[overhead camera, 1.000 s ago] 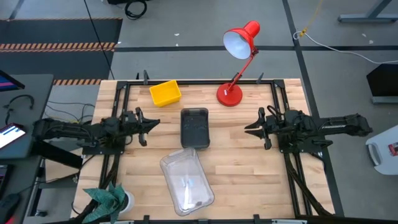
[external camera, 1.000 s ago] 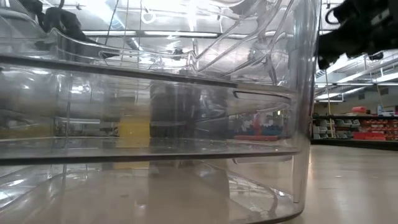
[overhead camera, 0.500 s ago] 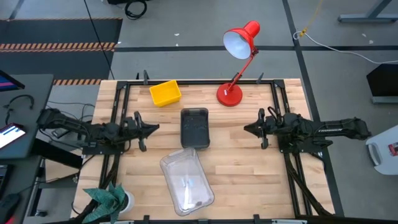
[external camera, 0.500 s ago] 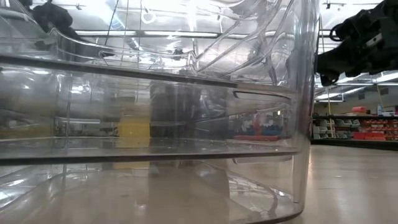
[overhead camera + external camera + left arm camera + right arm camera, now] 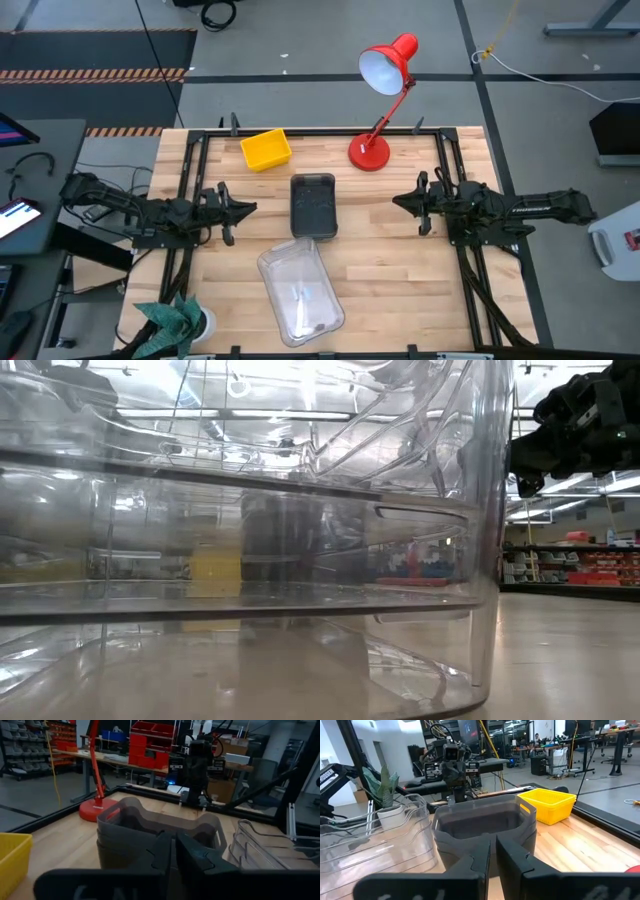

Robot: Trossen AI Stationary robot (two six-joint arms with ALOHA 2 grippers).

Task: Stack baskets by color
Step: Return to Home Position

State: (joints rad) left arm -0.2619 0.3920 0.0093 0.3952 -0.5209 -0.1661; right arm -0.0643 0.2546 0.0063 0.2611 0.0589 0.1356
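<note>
While both arms hang empty mid-frame, left gripper (image 5: 240,208) and right gripper (image 5: 405,205) sit on opposite sides | yellow baskets (image 5: 266,149) upper left, grey baskets (image 5: 313,205) centre, clear baskets (image 5: 300,290) bottom centre | risk: stray swing clips grey stack

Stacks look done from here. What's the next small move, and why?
Probably just settle both arms at home. The yellow stack, grey stack and clear stack each stand sorted, and the left gripper and right gripper, jaws shut, hold nothing.
</note>
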